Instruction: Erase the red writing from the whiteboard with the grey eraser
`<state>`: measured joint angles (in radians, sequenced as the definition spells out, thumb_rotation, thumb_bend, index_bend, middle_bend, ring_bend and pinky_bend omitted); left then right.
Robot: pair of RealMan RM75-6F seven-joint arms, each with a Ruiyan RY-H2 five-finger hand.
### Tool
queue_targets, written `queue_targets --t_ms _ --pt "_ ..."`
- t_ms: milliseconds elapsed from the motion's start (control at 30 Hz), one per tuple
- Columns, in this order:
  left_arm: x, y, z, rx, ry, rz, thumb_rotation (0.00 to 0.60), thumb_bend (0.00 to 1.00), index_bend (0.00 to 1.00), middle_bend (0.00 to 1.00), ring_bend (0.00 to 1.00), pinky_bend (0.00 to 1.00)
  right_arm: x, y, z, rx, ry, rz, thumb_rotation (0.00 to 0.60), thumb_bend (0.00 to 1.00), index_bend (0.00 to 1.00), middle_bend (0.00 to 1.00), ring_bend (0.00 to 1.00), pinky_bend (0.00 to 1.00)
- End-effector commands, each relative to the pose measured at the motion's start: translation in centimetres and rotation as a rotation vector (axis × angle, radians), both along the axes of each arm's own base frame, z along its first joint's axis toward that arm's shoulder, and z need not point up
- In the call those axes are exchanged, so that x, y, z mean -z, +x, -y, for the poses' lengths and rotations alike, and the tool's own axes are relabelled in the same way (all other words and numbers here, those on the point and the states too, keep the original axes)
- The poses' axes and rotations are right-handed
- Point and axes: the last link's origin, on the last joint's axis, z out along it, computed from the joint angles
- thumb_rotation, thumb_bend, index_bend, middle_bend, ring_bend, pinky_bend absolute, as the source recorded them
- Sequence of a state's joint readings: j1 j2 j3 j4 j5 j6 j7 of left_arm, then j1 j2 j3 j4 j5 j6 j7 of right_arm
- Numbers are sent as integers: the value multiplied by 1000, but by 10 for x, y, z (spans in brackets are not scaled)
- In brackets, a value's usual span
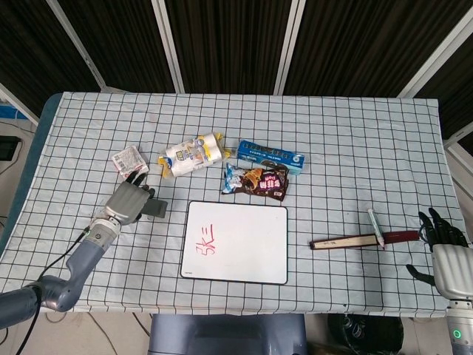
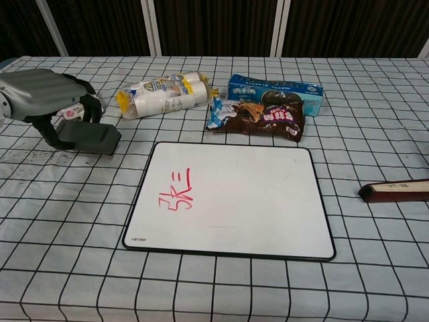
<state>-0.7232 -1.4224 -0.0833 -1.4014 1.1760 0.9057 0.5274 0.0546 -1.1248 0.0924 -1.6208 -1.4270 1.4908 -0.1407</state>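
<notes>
The whiteboard [image 1: 244, 248] [image 2: 248, 194] lies flat at the table's near middle, with red writing [image 1: 205, 242] [image 2: 175, 194] near its left edge. Just left of the board, my left hand [image 1: 127, 203] [image 2: 43, 94] grips the grey eraser [image 1: 156, 208] [image 2: 90, 137], fingers curled over its top. The eraser is tilted and looks slightly raised off the cloth, apart from the board. My right hand [image 1: 445, 248] hangs above the table's right edge with fingers apart, holding nothing; the chest view does not show it.
Behind the board lie a yellow-white snack pack [image 1: 191, 154] [image 2: 164, 92], a blue box [image 1: 271, 156] [image 2: 275, 90] and a brown snack bag [image 1: 256, 180] [image 2: 258, 118]. A small sachet [image 1: 129, 160] sits behind my left hand. A pen [image 1: 375, 226] and dark stick [image 1: 362, 240] [image 2: 394, 190] lie right.
</notes>
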Motion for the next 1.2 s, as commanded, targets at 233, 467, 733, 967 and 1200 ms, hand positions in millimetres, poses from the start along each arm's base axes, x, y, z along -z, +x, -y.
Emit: queue_targets --t_ms 233,467,733,967,1200 --pt "-27 66 6 128 11 91 600 317 427 430 89 113 0 0 -1 -2 -1 -2 600 55 4 14 135 187" --pt "-8 100 6 125 -66 81 600 317 416 429 89 113 0 0 -1 0 -1 -2 600 56 4 14 134 187" --pt "24 130 5 145 -124 34 600 317 418 433 89 113 -1 -1 0 5 -2 -1 600 55 4 14 135 187" --pt "47 138 5 149 -143 -4 600 317 417 434 89 113 -1 -1 -1 6 -7 -6 600 55 4 14 134 187" --pt "61 138 7 141 -156 -31 600 317 419 435 89 113 -2 -1 -1 8 -8 -4 600 56 5 14 135 187"
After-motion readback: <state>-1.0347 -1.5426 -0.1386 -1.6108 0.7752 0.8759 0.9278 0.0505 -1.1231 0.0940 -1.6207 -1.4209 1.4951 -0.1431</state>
